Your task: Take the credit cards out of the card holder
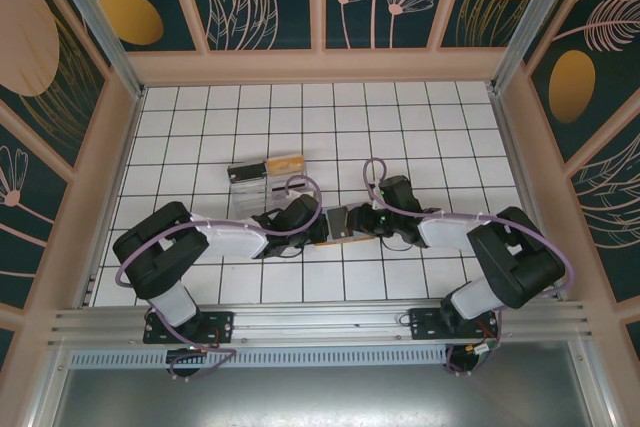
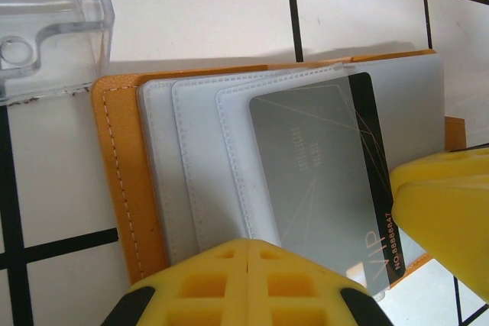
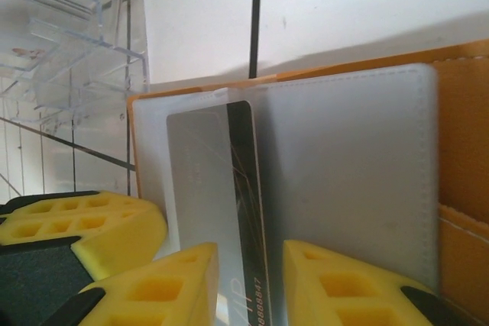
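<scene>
Left gripper [image 2: 252,257], bottom of frame, clenched, seemingly gripping the card holder [image 2: 114,181]; right gripper [image 3: 250,265] released, straddling the credit card [image 2: 321,181]; a skewed pinch might catch the pocket and drag the holder across the surface [image 2: 199,13].

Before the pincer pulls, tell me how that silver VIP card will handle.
The VIP card looks thin, flat and unbent, so it is probably stiff and light. Its glossy face may be slippery to pinch. It seems partly tucked in a stitched pocket of the card holder, so pulling could drag the holder along unless that is pinned.
</scene>
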### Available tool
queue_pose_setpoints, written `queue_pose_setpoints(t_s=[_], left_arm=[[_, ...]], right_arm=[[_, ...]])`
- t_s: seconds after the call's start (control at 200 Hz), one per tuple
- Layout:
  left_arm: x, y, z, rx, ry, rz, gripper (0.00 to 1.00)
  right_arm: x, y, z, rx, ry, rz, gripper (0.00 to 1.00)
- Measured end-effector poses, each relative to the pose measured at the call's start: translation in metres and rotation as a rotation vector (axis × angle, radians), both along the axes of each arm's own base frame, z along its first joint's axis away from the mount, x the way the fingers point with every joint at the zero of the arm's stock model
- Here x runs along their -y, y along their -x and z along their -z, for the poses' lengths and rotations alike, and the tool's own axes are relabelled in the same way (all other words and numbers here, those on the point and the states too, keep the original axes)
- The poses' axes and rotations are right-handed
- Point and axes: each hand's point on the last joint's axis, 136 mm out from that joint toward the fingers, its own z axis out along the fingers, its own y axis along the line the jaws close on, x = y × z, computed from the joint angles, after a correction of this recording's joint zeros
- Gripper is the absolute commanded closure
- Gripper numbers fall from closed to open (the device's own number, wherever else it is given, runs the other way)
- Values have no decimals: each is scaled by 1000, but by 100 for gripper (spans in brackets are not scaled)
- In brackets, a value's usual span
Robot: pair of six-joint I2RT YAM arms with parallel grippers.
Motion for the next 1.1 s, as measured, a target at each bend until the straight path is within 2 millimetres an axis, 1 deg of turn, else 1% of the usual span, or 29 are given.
queue_pose_setpoints(t_s=[0.12,0.225,0.26,0.315,0.395,0.46,0.561,0.771,1.101], left_arm=[[0,0,0,0,0,0,100],[0,0,0,0,0,0,100],[0,0,0,0,0,0,100],[0,0,0,0,0,0,100],[0,0,0,0,0,0,100],[0,0,0,0,0,0,100],[0,0,0,1,2,0,100],[0,0,0,1,2,0,100],[0,0,0,1,1,0,100]], right_arm=[[-1,1,4,-10,-3,-5,70],[2,-3,5,-21,-14,6,71],[2,-4,5,-20,-18,8,74],[3,-6,6,-24,-22,16,81],[5,-7,8,-29,-21,23,85],[6,-8,10,-36,-23,31,85],[5,-7,8,-37,-34,27,78],[0,-8,5,-33,-64,14,79],[-4,-7,5,-39,-85,-1,81]])
